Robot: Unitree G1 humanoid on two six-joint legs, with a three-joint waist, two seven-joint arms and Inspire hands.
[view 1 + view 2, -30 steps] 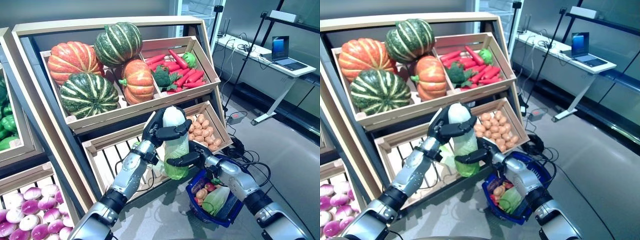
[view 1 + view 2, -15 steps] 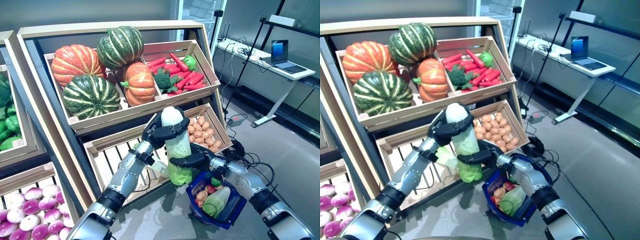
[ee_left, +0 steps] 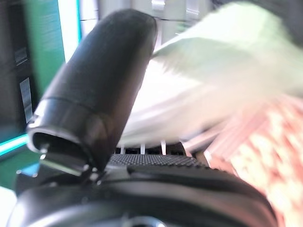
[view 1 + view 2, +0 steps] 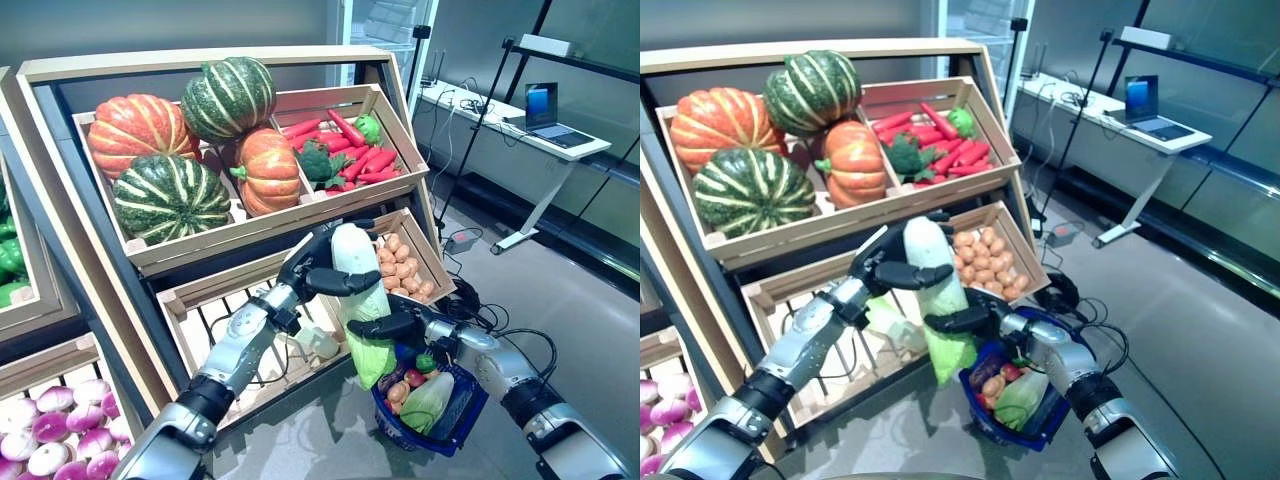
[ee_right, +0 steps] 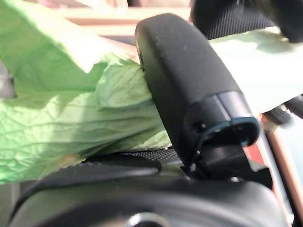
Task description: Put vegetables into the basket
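A long napa cabbage (image 4: 352, 256), white at the top and leafy green at the bottom, hangs upright in front of the stand's lower crate. My left hand (image 4: 312, 268) is curled round its white upper end; the left wrist view shows the thumb (image 3: 94, 94) against the cabbage (image 3: 213, 71). My right hand (image 4: 395, 325) is curled round its leafy middle, the thumb (image 5: 189, 80) pressed on the leaves (image 5: 61, 118). The green tip hangs just left of the blue basket's rim (image 4: 455, 425). The basket stands on the floor and holds a pale green leafy vegetable (image 4: 428, 398), red round ones and a brown potato.
The wooden stand (image 4: 250, 232) with its slanted crates rises right behind the cabbage. A crate of small brown potatoes (image 4: 400, 265) is beside my left hand. A white desk with a laptop (image 4: 545, 105) stands far right across open grey floor.
My left hand has carried the cabbage right and a little down, so its green tip now hangs at the basket's left rim. The camera has shifted slightly.
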